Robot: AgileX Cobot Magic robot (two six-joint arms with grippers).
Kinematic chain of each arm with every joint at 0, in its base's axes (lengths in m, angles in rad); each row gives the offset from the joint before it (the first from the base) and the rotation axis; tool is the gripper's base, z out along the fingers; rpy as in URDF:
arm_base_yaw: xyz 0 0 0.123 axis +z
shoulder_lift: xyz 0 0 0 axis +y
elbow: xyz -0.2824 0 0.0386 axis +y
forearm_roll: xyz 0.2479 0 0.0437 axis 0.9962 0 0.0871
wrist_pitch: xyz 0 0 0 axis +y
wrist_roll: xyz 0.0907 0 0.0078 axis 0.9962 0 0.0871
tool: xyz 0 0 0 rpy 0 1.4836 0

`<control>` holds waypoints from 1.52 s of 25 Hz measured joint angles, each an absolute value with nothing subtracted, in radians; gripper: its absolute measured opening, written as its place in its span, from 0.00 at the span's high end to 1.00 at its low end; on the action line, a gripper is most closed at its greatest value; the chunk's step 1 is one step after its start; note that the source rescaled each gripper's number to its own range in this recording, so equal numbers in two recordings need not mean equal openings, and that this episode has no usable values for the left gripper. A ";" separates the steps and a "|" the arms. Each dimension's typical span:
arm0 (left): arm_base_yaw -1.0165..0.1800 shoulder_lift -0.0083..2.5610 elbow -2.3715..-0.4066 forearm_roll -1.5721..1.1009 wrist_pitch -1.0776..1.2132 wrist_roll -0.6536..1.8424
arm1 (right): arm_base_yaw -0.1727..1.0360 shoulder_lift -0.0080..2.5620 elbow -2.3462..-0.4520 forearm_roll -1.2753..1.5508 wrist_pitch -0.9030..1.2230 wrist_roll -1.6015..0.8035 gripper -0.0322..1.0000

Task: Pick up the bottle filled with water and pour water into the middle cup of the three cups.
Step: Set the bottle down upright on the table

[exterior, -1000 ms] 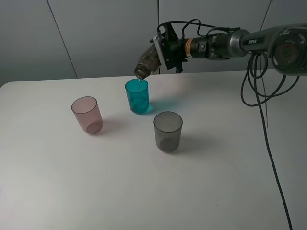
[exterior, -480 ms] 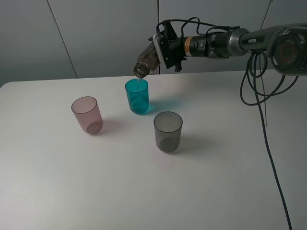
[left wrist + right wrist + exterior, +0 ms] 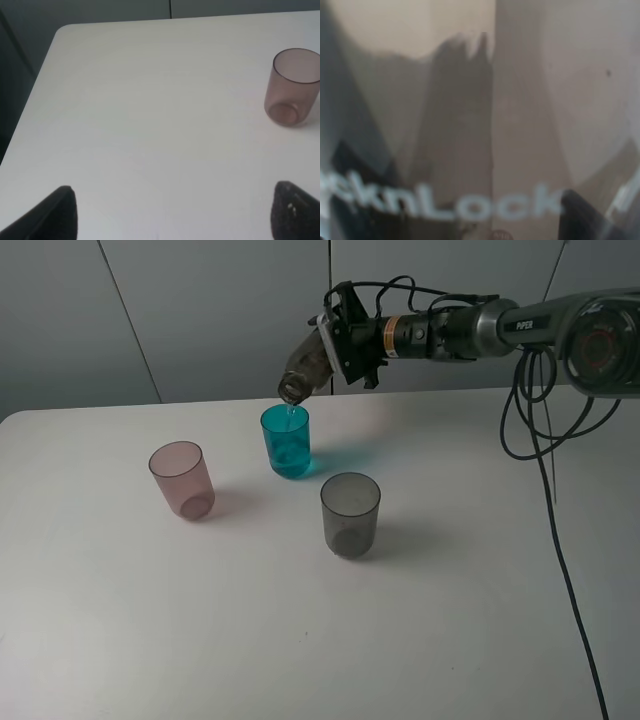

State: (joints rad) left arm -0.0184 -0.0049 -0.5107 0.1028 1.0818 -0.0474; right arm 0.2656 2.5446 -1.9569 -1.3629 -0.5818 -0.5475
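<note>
My right gripper [image 3: 335, 345] is shut on the smoky grey-brown bottle [image 3: 305, 368] and holds it tilted mouth-down over the teal-blue middle cup [image 3: 286, 441], with a thin stream of water falling into the cup. The bottle fills the right wrist view [image 3: 480, 120], blurred and close. The pink cup [image 3: 182, 480] stands to the left and also shows in the left wrist view [image 3: 292, 87]. The smoky grey cup [image 3: 350, 515] stands in front, to the right. My left gripper [image 3: 172, 215] is open above bare table; only its fingertips [image 3: 55, 215] show.
The white table [image 3: 300, 640] spreads wide in front of the cups. Black cables [image 3: 540, 440] hang off the right arm over the table's right side. The table's left edge [image 3: 30, 115] shows in the left wrist view.
The right gripper has lifted the bottle slightly and kept it tilted over the teal-blue cup. The cups have not moved.
</note>
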 joint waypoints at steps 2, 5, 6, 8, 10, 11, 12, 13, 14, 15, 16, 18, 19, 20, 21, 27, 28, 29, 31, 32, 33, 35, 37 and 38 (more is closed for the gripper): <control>-0.018 -0.005 -0.511 0.103 1.082 -0.047 | 0.266 2.545 -1.957 -1.367 -0.582 -0.552 0.97; -0.018 -0.005 -0.511 0.103 1.082 -0.047 | 0.266 2.545 -1.957 -1.373 -0.582 -0.560 0.97; -0.018 -0.005 -0.511 0.103 1.082 -0.047 | 0.266 2.545 -1.957 -1.373 -0.582 -0.562 0.97; -0.018 -0.005 -0.511 0.103 1.082 -0.045 | 0.266 2.545 -1.957 -1.375 -0.582 -0.562 0.97; -0.018 -0.005 -0.511 0.103 1.082 -0.043 | 0.266 2.545 -1.957 -1.377 -0.582 -0.562 0.97; -0.018 -0.005 -0.511 0.103 1.082 -0.043 | 0.266 2.545 -1.957 -1.377 -0.582 -0.562 0.97; -0.018 -0.005 -0.511 0.103 1.082 -0.043 | 0.266 2.545 -1.957 -1.377 -0.582 -0.562 0.97; -0.018 -0.005 -0.511 0.103 1.082 -0.043 | 0.266 2.545 -1.957 -1.377 -0.582 -0.562 0.97; -0.018 -0.005 -0.511 0.103 1.082 -0.043 | 0.266 2.545 -1.958 -1.377 -0.582 -0.562 0.97; -0.018 -0.005 -0.511 0.103 1.082 -0.043 | 0.266 2.545 -1.959 -1.377 -0.582 -0.562 0.97; -0.018 -0.005 -0.511 0.103 1.082 -0.043 | 0.266 2.545 -1.959 -1.377 -0.582 -0.562 0.97; -0.018 -0.005 -0.511 0.103 1.082 -0.043 | 0.266 2.545 -1.967 -1.377 -0.582 -0.564 0.97; -0.018 -0.005 -0.511 0.103 1.082 -0.043 | 0.266 2.545 -1.968 -1.377 -0.582 -0.564 0.97; -0.018 -0.005 -0.511 0.103 1.082 -0.043 | 0.266 2.541 -1.968 -1.377 -0.582 -0.564 0.97; -0.018 -0.005 -0.511 0.103 1.082 -0.045 | 0.266 2.539 -1.968 -1.377 -0.582 -0.564 0.97; -0.018 -0.005 -0.511 0.103 1.082 -0.045 | 0.266 2.535 -1.968 -1.377 -0.582 -0.564 0.97; -0.018 -0.005 -0.511 0.103 1.082 -0.045 | 0.266 2.535 -1.968 -1.377 -0.582 -0.564 0.97; -0.018 -0.005 -0.511 0.103 1.082 -0.045 | 0.266 2.535 -1.968 -1.377 -0.582 -0.564 0.97; -0.018 -0.005 -0.511 0.103 1.082 -0.045 | 0.266 2.535 -1.968 -1.377 -0.582 -0.564 0.97; -0.018 -0.005 -0.511 0.103 1.082 -0.045 | 0.266 2.535 -1.968 -1.377 -0.582 -0.564 0.97; -0.018 -0.005 -0.511 0.103 1.082 -0.045 | 0.266 2.535 -1.968 -1.377 -0.582 -0.564 0.97; -0.018 -0.005 -0.511 0.103 1.082 -0.045 | 0.266 2.535 -1.968 -1.377 -0.582 -0.564 0.97; -0.018 -0.005 -0.511 0.103 1.082 -0.045 | 0.266 2.535 -1.972 -1.382 -0.582 -0.566 0.97; -0.018 -0.005 -0.511 0.103 1.082 -0.045 | 0.266 2.535 -1.975 -1.383 -0.582 -0.566 0.97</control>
